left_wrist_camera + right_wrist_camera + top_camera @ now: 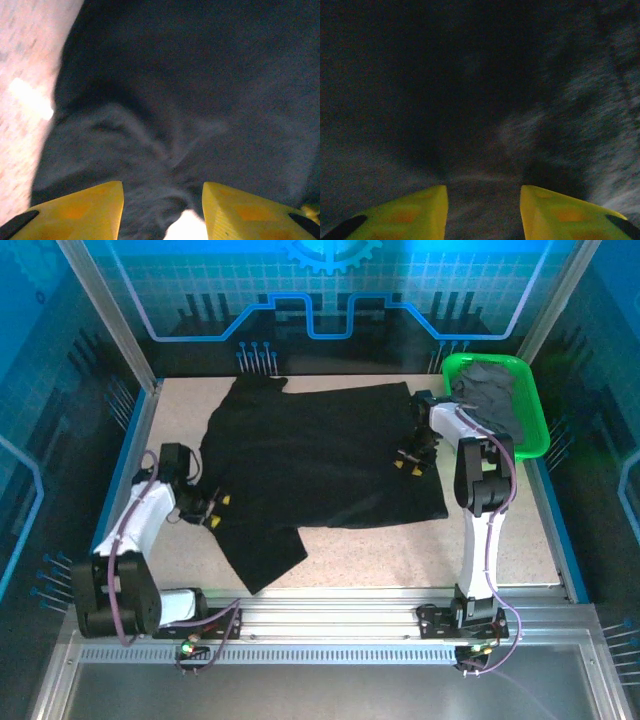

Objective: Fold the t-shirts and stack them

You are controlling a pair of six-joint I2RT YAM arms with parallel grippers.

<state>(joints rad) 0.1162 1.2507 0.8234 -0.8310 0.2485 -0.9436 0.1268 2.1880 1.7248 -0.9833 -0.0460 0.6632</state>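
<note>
left claw [162, 190] above puckered black t-shirt [200, 75]

Your left arm [138, 530] and right arm [484, 540] have white links, black joints and purple cables [514, 625]. Your left gripper [220, 510] and right gripper [409, 467] carry yellow wedge-shaped fingers [80, 212] with black patches.

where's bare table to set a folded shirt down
Widest bare table: the near strip between the black cloth t-shirt hem and the front rail, right of its sleeve. A smaller patch at the far-left corner. Crowded: left edge by the left gripper, and the green plastic basket side around the right arm.
</note>
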